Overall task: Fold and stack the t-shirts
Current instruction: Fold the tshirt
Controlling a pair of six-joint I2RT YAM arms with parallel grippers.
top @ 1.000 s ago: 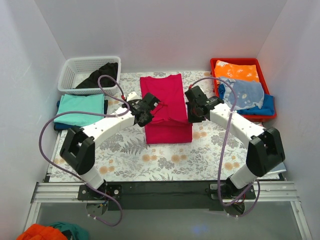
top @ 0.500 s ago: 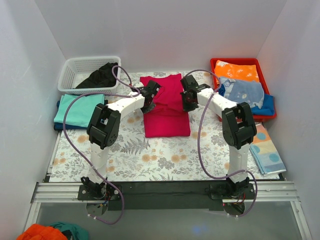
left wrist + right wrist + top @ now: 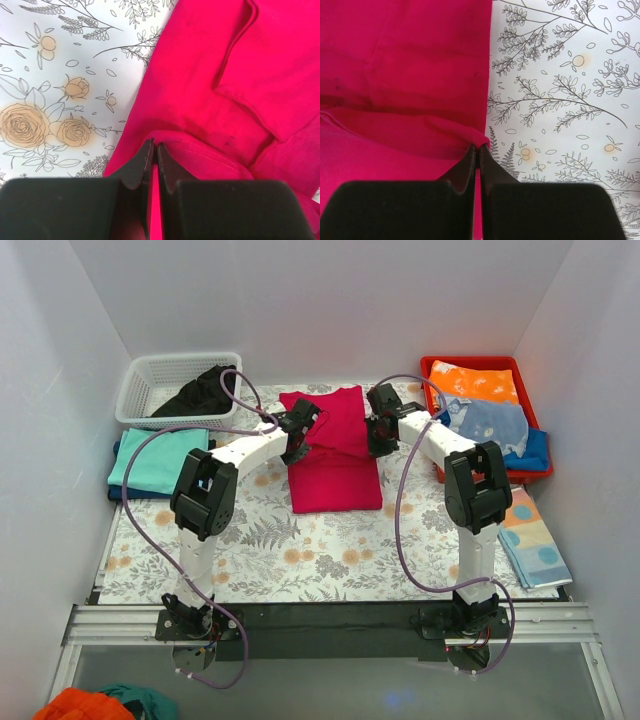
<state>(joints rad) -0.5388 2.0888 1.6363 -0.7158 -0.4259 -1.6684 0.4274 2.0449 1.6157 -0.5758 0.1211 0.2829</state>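
Note:
The crimson-red t-shirt lies half folded in the middle of the flowered table. My left gripper is shut on the shirt's left edge. My right gripper is shut on its right edge. Both hold a fold of red cloth over the shirt's far half. A folded teal t-shirt lies on a dark blue one at the left. A black t-shirt lies in the white basket.
A red tray at the back right holds orange, pale blue and blue cloths. A striped, dotted cloth lies at the right edge. White walls enclose the table. Orange and teal cloth shows below the rail at the bottom left.
Both arms have stretched from the shirt's middle towards its far end, carrying the gripped red cloth with them. The shirt's folded near part now looks longer.

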